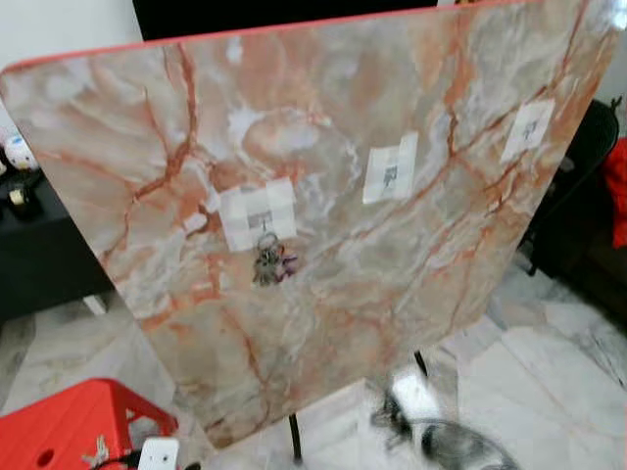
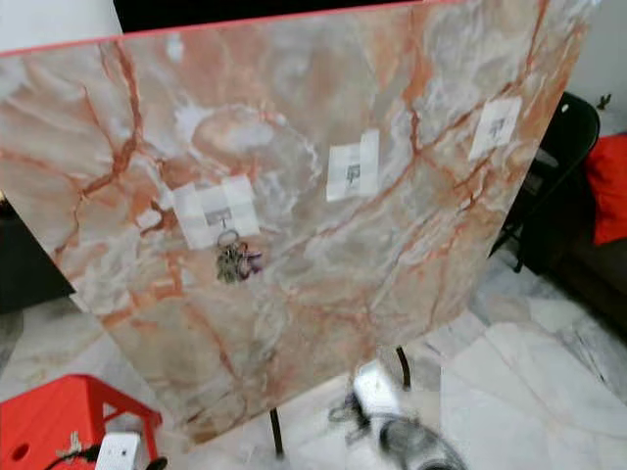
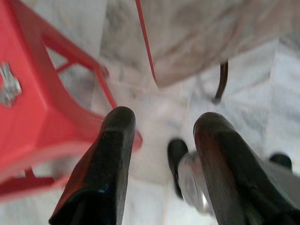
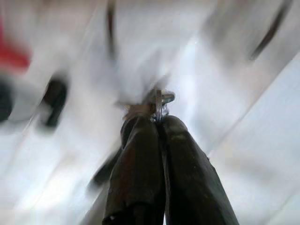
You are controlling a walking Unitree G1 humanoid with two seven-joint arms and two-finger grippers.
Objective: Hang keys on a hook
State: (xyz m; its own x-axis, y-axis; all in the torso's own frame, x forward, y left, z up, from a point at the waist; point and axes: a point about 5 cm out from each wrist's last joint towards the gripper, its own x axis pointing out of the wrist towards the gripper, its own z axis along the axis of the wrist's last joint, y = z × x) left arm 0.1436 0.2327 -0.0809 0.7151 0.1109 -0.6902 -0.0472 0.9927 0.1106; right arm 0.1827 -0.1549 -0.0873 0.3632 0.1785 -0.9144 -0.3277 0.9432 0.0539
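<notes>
Pinched together in the right wrist view, the right hand (image 4: pixel 157 119) is gripping a metal key ring (image 4: pixel 161 102) between its two black fingers (image 4: pixel 140 159), the ring poking out just past the fingertips over a blurred pale floor. From the head views this hand is showing as a blurred silver shape low down, near the foot of the board (image 1: pixel 323 211) and just right of its black leg (image 1: pixel 295 438). Leaning upright on that leg, the board is a large panel of orange-veined marble pattern with a red edge, and it is carrying three white taped patches, each with a small hook: a left hook (image 1: pixel 261 221), a middle hook (image 1: pixel 389 174) and a right hook (image 1: pixel 530 127). Another bunch of keys (image 1: pixel 269 260) is already hanging from the left hook, dangling just below its patch against the board. Spread well apart, the left hand (image 3: pixel 164 131) is standing open and gripping nothing, hovering low above the white marble floor (image 1: pixel 549 372) with a red stool (image 3: pixel 33 112) beside it at the near left. Showing at the stool's near edge is a small white part of the left hand. At the far right, a dark chair (image 2: pixel 554 147) is standing behind the board's edge.
</notes>
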